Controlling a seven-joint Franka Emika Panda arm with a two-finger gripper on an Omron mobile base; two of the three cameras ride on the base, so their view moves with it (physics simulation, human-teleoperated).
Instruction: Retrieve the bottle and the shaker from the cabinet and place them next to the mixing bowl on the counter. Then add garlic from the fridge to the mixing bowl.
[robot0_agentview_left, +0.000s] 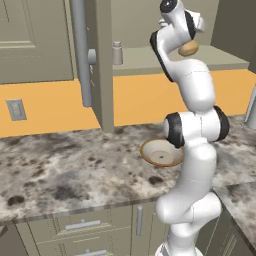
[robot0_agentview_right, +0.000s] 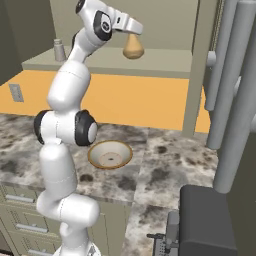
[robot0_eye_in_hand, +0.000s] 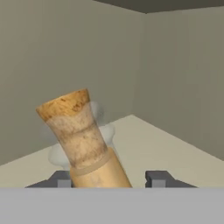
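Up inside the cabinet, your hand grips the bottle.
Fingers are closed on its neck; the shaker stands apart, the mixing bowl on the bench.

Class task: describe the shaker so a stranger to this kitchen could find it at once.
Start at the open cabinet above the counter. On its shelf, near the left end, stands the shaker: a small grey cylinder with a narrower cap. The tan bottle by the gripper is bulbous and cork-topped.

Two base views look forward and down from behind the arm, left and right. Both share the counter and open cabinet. The hand view sits close inside that cabinet.
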